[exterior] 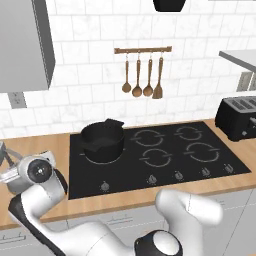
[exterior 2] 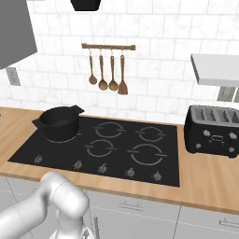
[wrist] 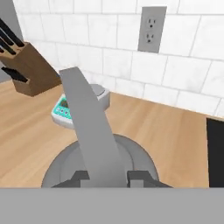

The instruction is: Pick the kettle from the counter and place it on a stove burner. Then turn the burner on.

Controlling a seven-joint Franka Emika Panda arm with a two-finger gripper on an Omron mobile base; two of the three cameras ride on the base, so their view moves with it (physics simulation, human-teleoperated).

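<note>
The grey kettle (wrist: 131,154) sits on the light wood counter (wrist: 166,131), close under the hand camera. Its thin arched handle (wrist: 87,122) rises up the middle of the hand view. My gripper (wrist: 109,178) is shut on that handle, with a dark fingertip pressed against each side of it. In the left base view my wrist (exterior: 35,172) hangs low over the counter (exterior: 35,145) left of the black cooktop. The free stove burners (exterior: 156,158) (exterior 2: 100,148) are grey double rings on the glass.
A black pot (exterior: 102,140) (exterior 2: 58,122) occupies the rear left burner. Knobs (exterior: 150,179) line the cooktop's front edge. A knife block (wrist: 28,68) and a teal scale (wrist: 70,109) stand behind the kettle. A black toaster (exterior 2: 212,130) sits right of the cooktop.
</note>
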